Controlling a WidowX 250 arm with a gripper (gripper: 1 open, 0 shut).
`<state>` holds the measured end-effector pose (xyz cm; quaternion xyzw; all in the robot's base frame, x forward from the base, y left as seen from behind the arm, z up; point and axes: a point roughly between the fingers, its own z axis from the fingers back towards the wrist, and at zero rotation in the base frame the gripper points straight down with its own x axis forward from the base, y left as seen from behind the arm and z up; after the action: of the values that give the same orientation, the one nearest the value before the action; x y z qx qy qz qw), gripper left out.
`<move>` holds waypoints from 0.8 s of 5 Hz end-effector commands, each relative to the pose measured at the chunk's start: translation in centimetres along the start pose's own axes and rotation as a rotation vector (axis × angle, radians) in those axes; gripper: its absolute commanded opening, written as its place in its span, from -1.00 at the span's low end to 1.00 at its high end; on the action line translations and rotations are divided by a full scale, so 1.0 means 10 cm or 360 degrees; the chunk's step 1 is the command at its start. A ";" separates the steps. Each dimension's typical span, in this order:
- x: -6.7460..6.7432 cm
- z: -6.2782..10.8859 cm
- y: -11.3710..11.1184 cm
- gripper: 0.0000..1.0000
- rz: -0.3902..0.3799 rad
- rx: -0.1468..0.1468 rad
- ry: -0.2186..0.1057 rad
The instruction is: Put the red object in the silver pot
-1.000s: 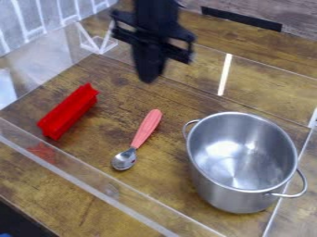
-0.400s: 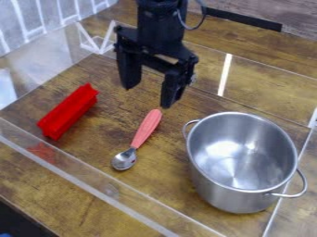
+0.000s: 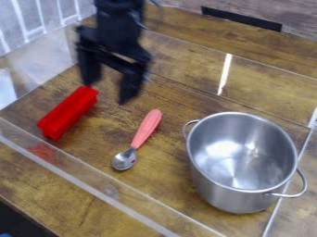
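Across the whole frame runs a wooden table top [image 3: 186, 88] of brown planks with visible grain and darker knots, bordered by low clear plastic walls [image 3: 111, 190] whose edges catch the light along the lower left and at the upper left corner. At upper left, beyond the wall, pale vertical bars are visible, too blurred to identify. A dark strip [image 3: 242, 17] lies at the top edge, right of centre. The black gripper [image 3: 107, 79] hangs in the upper left of the frame, pointing down, its two fingers spread wide with nothing between them. The red block [image 3: 67, 112] lies flat on the wood at left centre, just below and left of the gripper, apart from it. A spoon [image 3: 136, 141] with a pinkish handle lies near the centre, bowl toward the lower left. The steel pot [image 3: 243, 162] stands upright at lower right, well apart from the block.
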<state>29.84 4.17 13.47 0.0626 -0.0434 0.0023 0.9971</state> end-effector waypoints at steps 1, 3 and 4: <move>-0.11 0.03 0.35 1.00 0.0019 0.0029 -0.0101; -0.24 -0.34 0.50 1.00 0.0054 -0.0003 -0.0077; -0.26 -0.52 0.47 1.00 0.0056 -0.0023 -0.0059</move>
<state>27.46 8.75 7.79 0.0489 -0.0465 0.0082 0.9977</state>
